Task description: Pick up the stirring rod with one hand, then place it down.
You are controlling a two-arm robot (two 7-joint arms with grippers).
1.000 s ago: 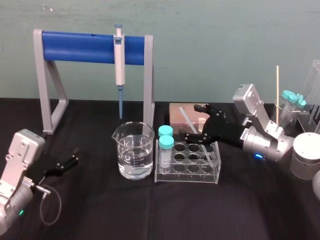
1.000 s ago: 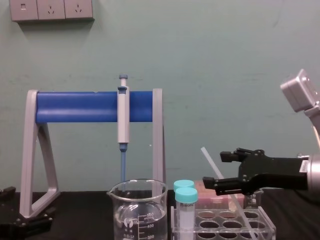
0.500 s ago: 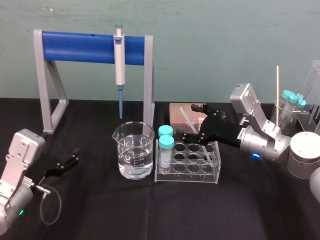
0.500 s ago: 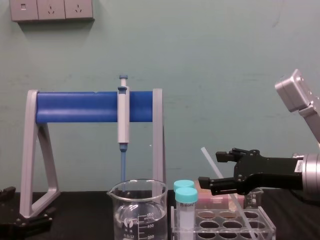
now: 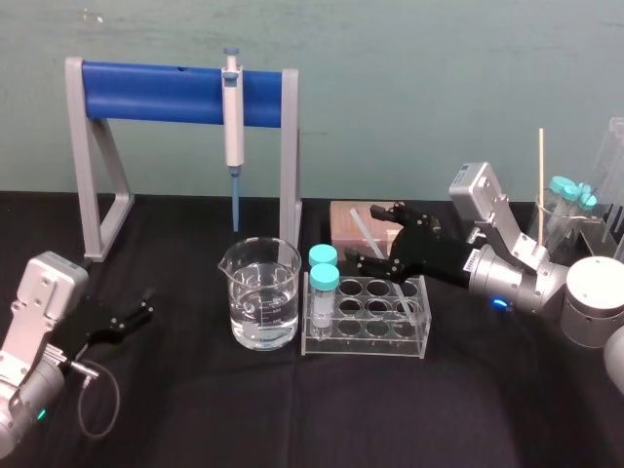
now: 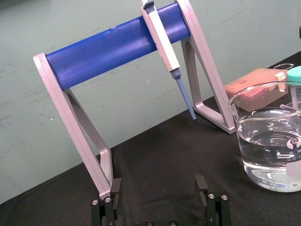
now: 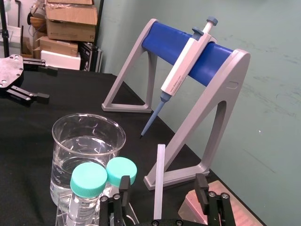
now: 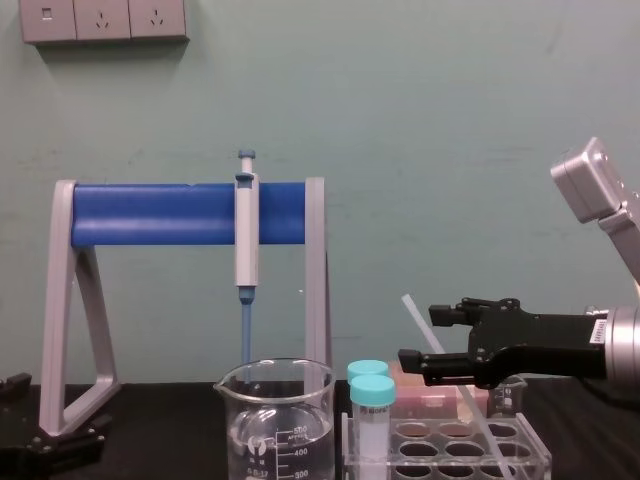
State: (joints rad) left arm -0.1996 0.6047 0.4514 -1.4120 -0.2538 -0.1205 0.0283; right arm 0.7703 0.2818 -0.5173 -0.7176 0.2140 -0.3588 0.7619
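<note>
Now right gripper (image 5: pixel 365 234) — edged leftward — straddles the stirring rod (image 7: pixel 159 181).

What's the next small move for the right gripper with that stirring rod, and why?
Probably close the right gripper on the stirring rod. In the right wrist view its fingers stand on either side of the rod with gaps, so nothing is gripped yet. The rod leans with its lower end in the test tube rack. The left gripper sits parked near left.
</note>
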